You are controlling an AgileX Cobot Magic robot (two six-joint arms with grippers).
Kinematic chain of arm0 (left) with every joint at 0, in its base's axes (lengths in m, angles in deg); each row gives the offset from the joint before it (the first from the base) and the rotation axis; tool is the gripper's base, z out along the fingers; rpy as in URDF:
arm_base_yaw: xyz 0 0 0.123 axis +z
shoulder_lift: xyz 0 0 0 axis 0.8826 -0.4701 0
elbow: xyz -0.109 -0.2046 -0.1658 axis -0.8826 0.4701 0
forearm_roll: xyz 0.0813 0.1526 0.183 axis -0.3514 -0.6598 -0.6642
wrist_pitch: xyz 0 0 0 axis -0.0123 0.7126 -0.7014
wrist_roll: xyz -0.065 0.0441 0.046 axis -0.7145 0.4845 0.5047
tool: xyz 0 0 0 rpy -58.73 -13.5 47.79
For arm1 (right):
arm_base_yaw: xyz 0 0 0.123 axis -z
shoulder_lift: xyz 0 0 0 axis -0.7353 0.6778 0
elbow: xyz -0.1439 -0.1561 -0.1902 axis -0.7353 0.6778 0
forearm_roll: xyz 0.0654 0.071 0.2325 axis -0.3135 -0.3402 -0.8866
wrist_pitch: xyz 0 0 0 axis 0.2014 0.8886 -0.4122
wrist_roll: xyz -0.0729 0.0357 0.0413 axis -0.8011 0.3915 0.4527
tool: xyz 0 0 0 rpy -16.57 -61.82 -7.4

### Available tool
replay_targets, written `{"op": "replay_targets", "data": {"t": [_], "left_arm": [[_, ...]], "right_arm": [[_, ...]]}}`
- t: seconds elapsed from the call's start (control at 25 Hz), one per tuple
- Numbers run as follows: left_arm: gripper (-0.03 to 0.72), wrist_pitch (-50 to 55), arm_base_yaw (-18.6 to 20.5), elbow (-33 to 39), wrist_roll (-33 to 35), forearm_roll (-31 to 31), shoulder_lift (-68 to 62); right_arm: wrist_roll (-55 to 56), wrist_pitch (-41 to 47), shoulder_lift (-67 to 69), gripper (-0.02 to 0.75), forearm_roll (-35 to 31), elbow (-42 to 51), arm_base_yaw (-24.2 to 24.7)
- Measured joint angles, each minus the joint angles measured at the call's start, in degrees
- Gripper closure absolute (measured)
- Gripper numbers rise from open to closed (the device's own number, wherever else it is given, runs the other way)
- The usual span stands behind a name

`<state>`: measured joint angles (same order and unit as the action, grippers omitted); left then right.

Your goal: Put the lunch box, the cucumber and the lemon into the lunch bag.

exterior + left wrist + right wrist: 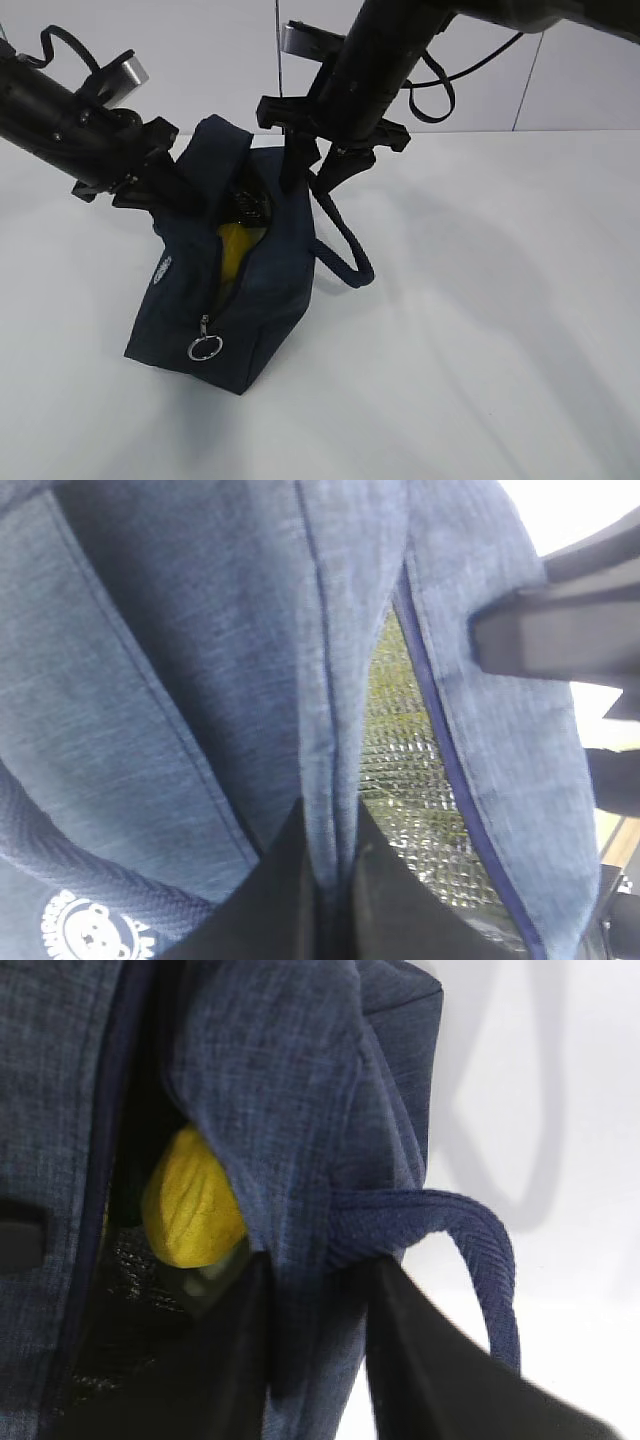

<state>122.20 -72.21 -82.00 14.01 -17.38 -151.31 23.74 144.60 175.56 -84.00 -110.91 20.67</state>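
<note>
The navy lunch bag point(235, 300) stands on the white table with its top unzipped. The yellow lemon point(237, 250) lies inside it and also shows in the right wrist view point(190, 1200). A pale green sliver under the lemon may be the lunch box point(215, 1270). The cucumber is hidden. My left gripper point(168, 197) is shut on the bag's left rim point(328, 780). My right gripper point(305, 172) is closing on the right rim point(315, 1290), beside the handle point(470, 1225). Only the left holds the bag yet.
The zipper's ring pull point(205, 347) hangs at the bag's near end. The white round logo point(163, 270) is on the left side. One loop handle point(345, 250) droops above the white table point(480, 330). Silver lining point(410, 780) shows inside.
</note>
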Motion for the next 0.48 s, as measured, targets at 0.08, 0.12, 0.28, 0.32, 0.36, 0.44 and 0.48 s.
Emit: {"op": "replay_targets", "data": {"t": [0.08,0.12,0.28,0.32,0.36,0.44,0.48], "left_arm": [[0.687,0.0,0.0,0.0,0.0,1.3,0.0],[0.687,0.0,-0.2,0.0,0.0,1.9,0.0],[0.687,-0.1,-0.3,0.0,0.0,2.7,0.0],[0.687,0.1,-0.3,0.0,0.0,2.8,0.0],[0.687,0.4,-0.3,0.0,0.0,2.9,0.0],[0.687,1.0,-0.3,0.0,0.0,3.5,0.0],[0.687,1.2,-0.3,0.0,0.0,3.7,0.0]], "right_arm": [[0.0,0.0,0.0,0.457,0.0,0.0,0.0],[0.0,0.0,0.0,0.494,0.1,0.0,0.0],[-0.3,0.0,0.0,0.588,0.6,0.0,0.0],[-0.5,0.0,0.0,0.603,0.8,0.0,0.0],[-0.9,0.0,0.0,0.615,1.3,0.0,0.0],[-1.8,0.0,0.0,0.649,2.2,0.0,0.0],[-2.2,0.0,0.0,0.669,2.6,0.0,0.0]]}}
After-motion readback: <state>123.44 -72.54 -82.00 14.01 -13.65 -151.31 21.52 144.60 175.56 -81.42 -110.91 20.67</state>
